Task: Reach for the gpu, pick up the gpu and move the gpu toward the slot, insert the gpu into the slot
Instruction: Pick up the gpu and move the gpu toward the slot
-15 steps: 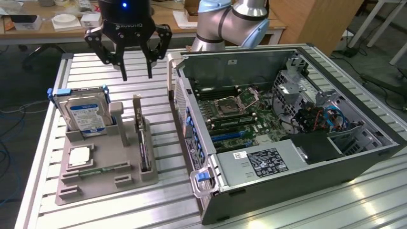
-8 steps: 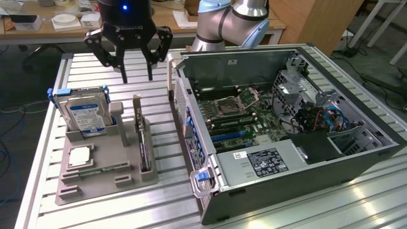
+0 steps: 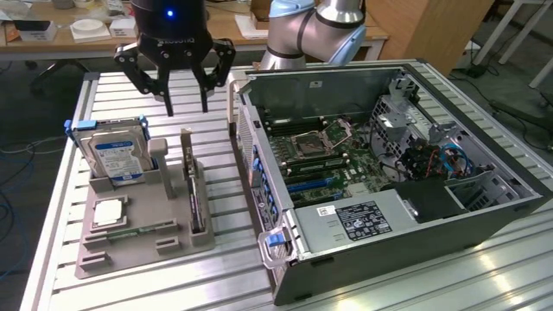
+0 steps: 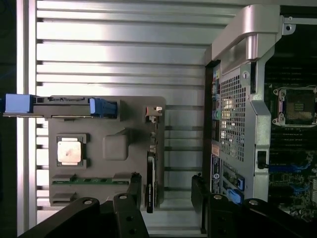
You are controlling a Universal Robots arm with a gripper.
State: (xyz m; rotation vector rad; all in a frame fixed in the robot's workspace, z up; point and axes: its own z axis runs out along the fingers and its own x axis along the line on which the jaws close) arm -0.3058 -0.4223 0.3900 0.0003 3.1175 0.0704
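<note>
One end effector point(image 3: 188, 107) is seen hung with its jaws spread wide, nothing grasped, above the grey holder point(image 3: 121, 251) on the slatted desk point(image 3: 155, 291). The gpu point(image 3: 194, 201) is stood on edge in that holder, near a hard drive point(image 3: 116, 155) and just beside the opened computer case point(image 3: 389, 259). The slot point(image 3: 311, 185) is left unfilled on the motherboard inside
</note>
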